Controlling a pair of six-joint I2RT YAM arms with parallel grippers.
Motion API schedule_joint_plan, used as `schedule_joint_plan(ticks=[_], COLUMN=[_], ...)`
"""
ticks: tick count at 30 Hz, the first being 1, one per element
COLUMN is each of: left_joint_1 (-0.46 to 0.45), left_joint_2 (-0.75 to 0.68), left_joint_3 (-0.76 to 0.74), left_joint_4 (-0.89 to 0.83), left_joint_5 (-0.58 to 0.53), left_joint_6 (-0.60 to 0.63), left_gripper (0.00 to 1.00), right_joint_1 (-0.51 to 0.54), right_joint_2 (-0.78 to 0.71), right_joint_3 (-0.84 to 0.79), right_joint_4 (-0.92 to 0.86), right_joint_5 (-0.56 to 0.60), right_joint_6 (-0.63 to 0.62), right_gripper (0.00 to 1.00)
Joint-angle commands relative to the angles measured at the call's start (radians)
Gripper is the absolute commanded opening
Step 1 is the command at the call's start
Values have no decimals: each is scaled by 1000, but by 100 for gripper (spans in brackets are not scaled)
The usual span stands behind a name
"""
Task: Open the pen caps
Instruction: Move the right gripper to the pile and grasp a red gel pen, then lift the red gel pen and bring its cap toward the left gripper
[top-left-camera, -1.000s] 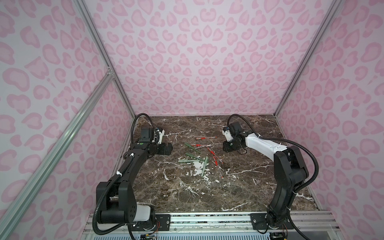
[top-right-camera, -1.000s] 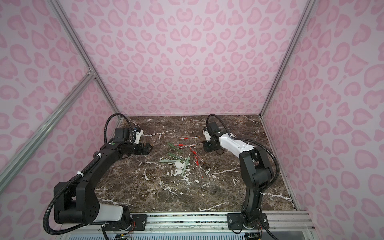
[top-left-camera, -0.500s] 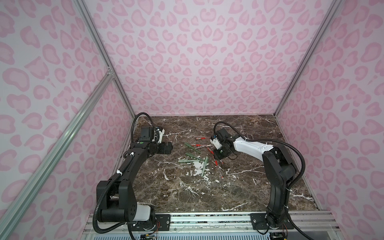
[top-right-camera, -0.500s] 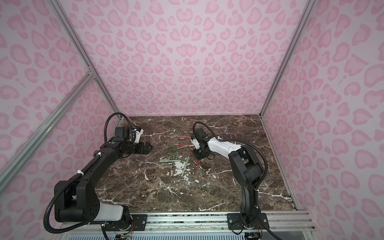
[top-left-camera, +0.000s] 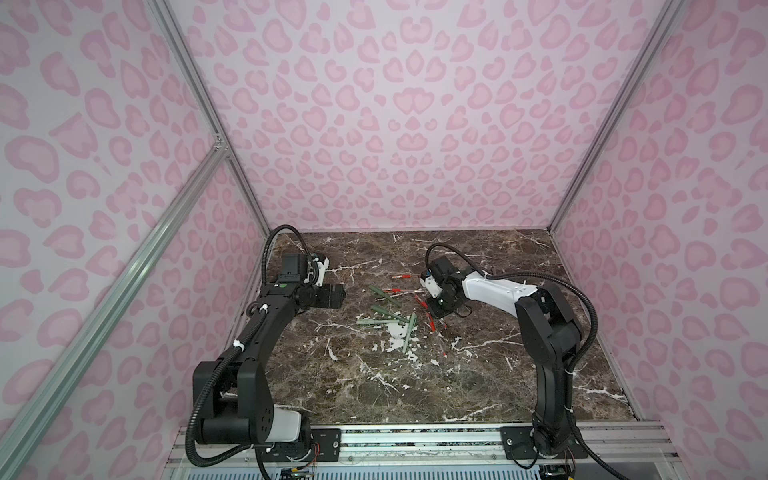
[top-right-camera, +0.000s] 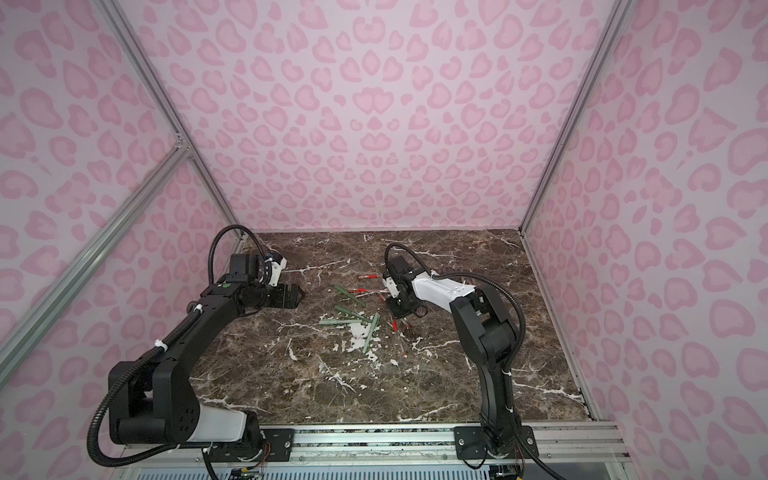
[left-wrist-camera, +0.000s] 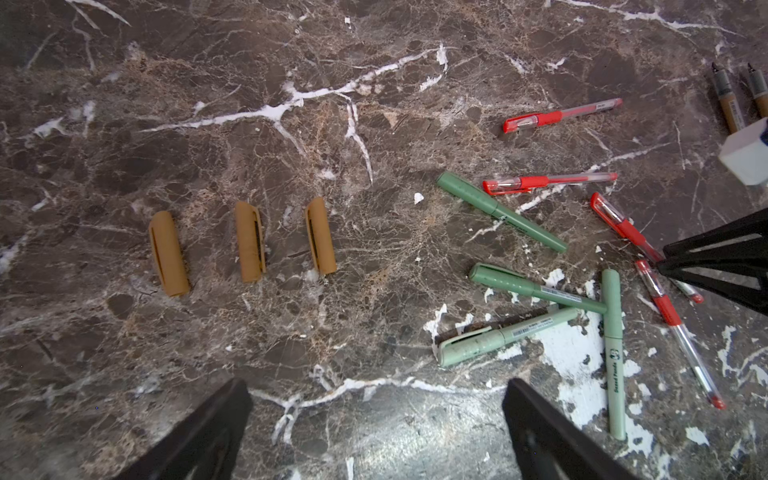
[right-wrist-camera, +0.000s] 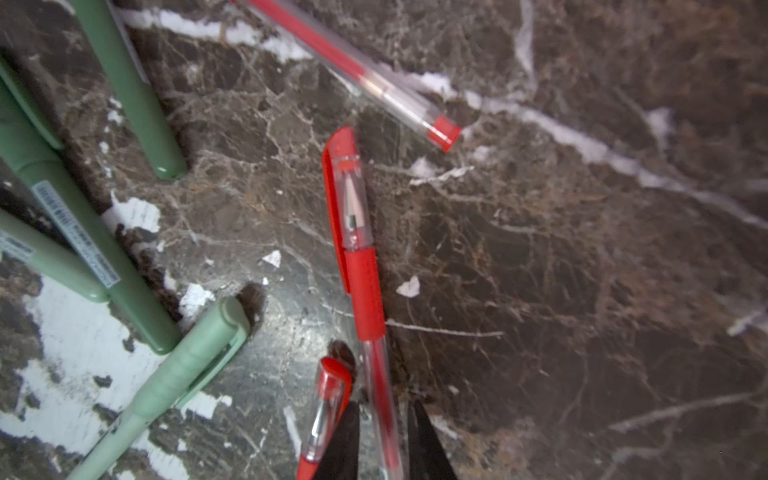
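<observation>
My right gripper (right-wrist-camera: 384, 415) is low over the marble (top-left-camera: 415, 395), its jaws closing on the clear barrel of a red pen (right-wrist-camera: 365, 291). That pen lies flat with its red cap (right-wrist-camera: 347, 187) on, away from the jaws. Beside one finger lies another capped red pen (right-wrist-camera: 328, 395). Three loose tan caps (left-wrist-camera: 249, 241) lie in a row in the left wrist view, near several capped green pens (left-wrist-camera: 536, 289) and red pens (left-wrist-camera: 548, 180). My left gripper (left-wrist-camera: 376, 399) hovers open and empty at the back left (top-left-camera: 332, 296). In both top views the right gripper (top-left-camera: 438, 311) (top-right-camera: 397, 311) sits at the pile's right edge.
Two capless tan pen bodies (left-wrist-camera: 727, 99) lie beyond the red pens. Pink patterned walls (top-left-camera: 415, 124) close in three sides, and a metal rail (top-left-camera: 415, 440) with both arm bases runs along the front edge.
The right arm swung in from the back right to the red pens, dropped low, and its jaws narrowed around one pen's barrel. The left arm stayed put, open.
</observation>
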Motion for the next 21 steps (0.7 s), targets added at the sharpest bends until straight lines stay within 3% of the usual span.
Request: schedule_joint_plan(ticks=[1,11,21], left_joint_1=[0,0,1], left_joint_2=[2,-12,-28], left_joint_3=[14,26,53], left_joint_4=[3,-8,0], left_joint_5=[6,74,348], left_joint_6=[9,-14,-112], left_gripper=[98,98,99], right_joint_1=[-3,-4,8], right_joint_2=[21,25,-108], right_joint_3=[4,17,26], right_joint_4=[-8,-21,-1], right_joint_5=[24,38,-27], right_joint_6=[-18,-51,15], right_gripper=[22,7,2])
